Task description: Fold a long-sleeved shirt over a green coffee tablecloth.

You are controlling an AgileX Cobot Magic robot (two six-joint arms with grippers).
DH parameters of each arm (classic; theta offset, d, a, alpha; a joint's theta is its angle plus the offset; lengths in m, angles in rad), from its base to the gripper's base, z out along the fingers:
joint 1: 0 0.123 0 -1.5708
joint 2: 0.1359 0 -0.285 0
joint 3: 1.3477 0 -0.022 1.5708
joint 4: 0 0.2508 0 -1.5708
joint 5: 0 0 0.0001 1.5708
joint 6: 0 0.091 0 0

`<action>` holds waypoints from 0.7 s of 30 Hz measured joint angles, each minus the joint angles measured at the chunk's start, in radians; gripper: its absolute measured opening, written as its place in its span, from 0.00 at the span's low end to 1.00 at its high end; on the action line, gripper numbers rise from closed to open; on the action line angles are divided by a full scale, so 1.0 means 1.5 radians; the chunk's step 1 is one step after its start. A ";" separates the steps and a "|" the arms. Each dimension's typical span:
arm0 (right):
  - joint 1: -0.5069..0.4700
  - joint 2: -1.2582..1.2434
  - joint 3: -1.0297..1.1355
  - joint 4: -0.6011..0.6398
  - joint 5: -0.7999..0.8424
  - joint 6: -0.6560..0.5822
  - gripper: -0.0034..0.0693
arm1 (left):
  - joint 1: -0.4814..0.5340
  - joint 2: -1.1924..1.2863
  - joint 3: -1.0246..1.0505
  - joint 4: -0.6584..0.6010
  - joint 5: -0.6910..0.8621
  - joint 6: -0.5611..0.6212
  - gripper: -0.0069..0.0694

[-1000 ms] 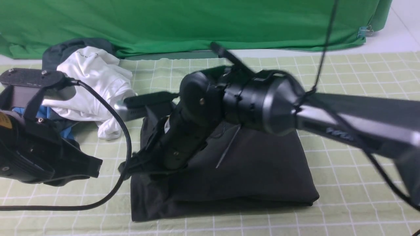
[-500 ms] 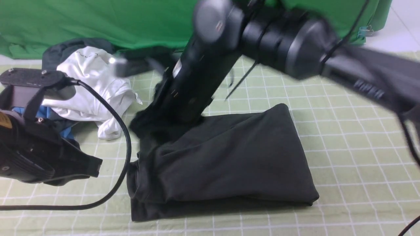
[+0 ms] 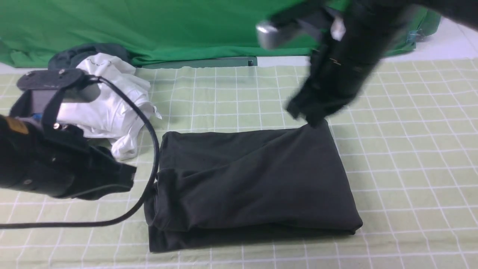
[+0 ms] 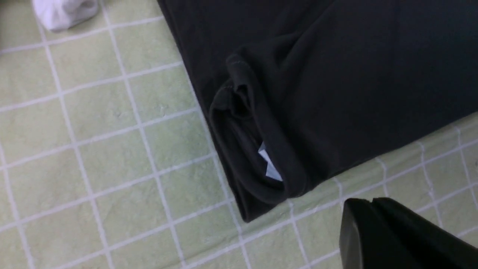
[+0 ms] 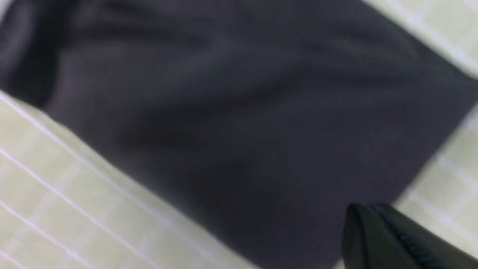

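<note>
The long-sleeved shirt [image 3: 254, 183] lies folded into a black rectangle in the middle of the green coffee tablecloth [image 3: 410, 168]. In the left wrist view its folded collar end [image 4: 254, 123] shows a white neck label [image 4: 270, 166]. My left gripper [image 3: 127, 179] hovers just left of the shirt, shut and empty; its closed tips [image 4: 373, 201] are over the cloth beside the collar. My right gripper [image 3: 306, 114] is blurred, raised above the shirt's far right corner, shut with nothing in it [image 5: 368, 207]. The right wrist view looks down on the shirt [image 5: 242, 112].
A pile of white, blue and dark garments [image 3: 108, 97] lies at the back left, behind my left arm. A deep green backdrop cloth [image 3: 186, 26] hangs along the far edge. A black cable [image 3: 151, 149] loops from the left arm to the shirt's left side.
My right arm has lifted off the shirt's left part and swung up and to the right, with its jaws now shut. The shirt has settled flat. My left gripper has shifted slightly right.
</note>
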 joint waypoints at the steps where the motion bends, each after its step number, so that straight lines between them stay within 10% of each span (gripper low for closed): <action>1: -0.008 -0.012 0.031 -0.001 -0.006 0.000 0.04 | -0.003 0.014 0.000 -0.009 -0.009 0.005 0.11; 13: -0.018 -0.027 0.294 0.097 -0.250 -0.001 0.04 | -0.114 0.267 0.000 -0.034 -0.159 0.013 0.11; 21: -0.018 0.030 0.347 0.099 -0.269 -0.001 0.04 | -0.114 0.369 0.000 0.119 -0.168 -0.108 0.11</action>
